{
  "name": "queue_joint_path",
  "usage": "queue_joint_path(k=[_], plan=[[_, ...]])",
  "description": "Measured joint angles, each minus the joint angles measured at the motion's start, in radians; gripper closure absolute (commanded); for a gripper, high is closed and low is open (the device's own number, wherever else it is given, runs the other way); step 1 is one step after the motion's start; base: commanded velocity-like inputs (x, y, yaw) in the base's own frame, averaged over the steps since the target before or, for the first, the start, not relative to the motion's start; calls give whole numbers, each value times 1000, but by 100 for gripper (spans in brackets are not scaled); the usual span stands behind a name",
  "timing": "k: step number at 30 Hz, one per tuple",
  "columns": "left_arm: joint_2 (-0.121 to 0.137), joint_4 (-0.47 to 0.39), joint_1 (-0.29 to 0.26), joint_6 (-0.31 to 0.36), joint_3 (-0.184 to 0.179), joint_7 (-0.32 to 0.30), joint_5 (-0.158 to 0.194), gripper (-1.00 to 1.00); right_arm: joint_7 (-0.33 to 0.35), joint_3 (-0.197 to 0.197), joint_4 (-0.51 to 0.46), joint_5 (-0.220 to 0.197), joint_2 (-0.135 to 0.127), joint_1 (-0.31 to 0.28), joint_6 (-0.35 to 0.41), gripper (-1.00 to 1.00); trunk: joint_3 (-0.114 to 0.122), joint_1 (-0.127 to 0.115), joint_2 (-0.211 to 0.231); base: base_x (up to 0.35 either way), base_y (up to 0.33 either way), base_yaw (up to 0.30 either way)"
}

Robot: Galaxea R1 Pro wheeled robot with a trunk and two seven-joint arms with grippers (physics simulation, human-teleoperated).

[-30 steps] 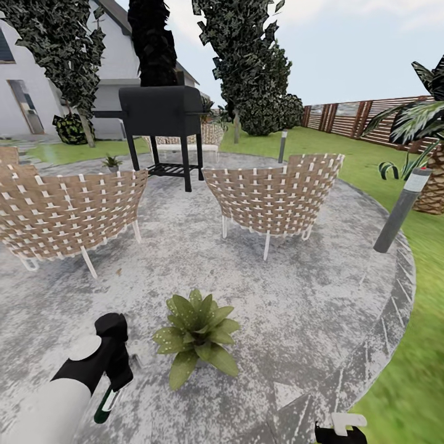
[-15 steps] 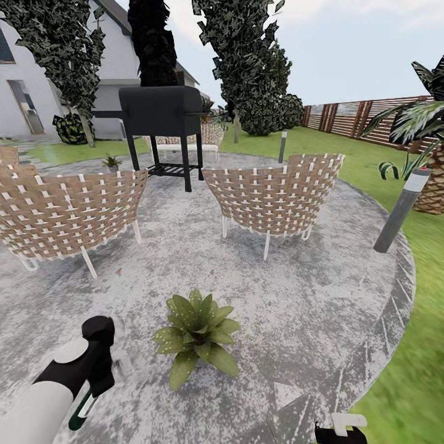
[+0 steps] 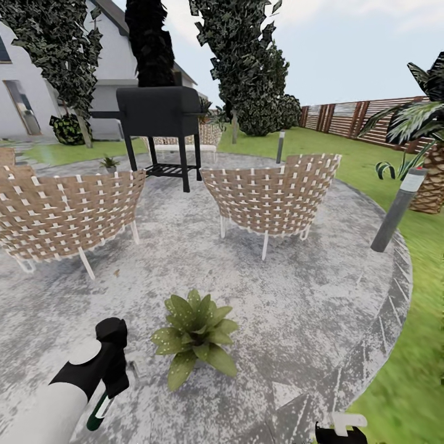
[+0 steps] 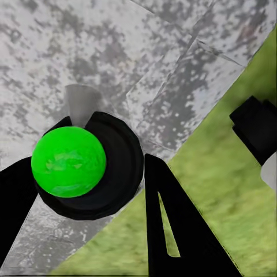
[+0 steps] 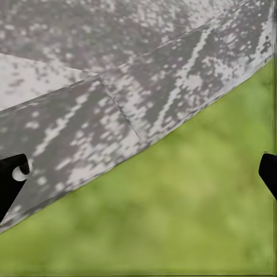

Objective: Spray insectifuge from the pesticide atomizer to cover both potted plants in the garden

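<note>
In the left wrist view the pesticide atomizer (image 4: 115, 173) is a dark round bottle with a bright green ball on it, and my left gripper (image 4: 98, 167) is shut on it. In the head view the left gripper (image 3: 108, 391) hangs low over the paving with the atomizer (image 3: 97, 416) pointing down, just left of the near potted plant (image 3: 194, 336). A second small potted plant (image 3: 110, 163) stands far back, beyond the left chair. My right gripper (image 3: 340, 430) sits at the picture's bottom edge; its wrist view shows its fingertips (image 5: 12, 176) wide apart over the paving edge and grass.
Two woven chairs (image 3: 271, 194) (image 3: 65, 213) stand on the round stone patio (image 3: 296, 308), with a black grill (image 3: 159, 114) behind them. A grey light post (image 3: 394, 213) and a palm (image 3: 428, 179) are at the right, the post on the paving and the palm on the grass.
Over the last half second my left arm moved slightly right, bringing the atomizer closer to the near plant. The head view shifted slightly. The right gripper stayed put.
</note>
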Motion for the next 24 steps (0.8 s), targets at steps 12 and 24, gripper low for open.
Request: queue_joint_path(k=[12, 24], plan=[[-58, -3, -1, 3, -6, 2, -10, 100, 0, 0, 0, 0, 1, 0, 0, -100, 4, 0, 0, -79, -34, -63], [-84, -26, -142, 3, -51, -88, -137, 100, 0, 0, 2, 1, -1, 0, 0, -100, 7, 0, 0, 0, 0, -58]])
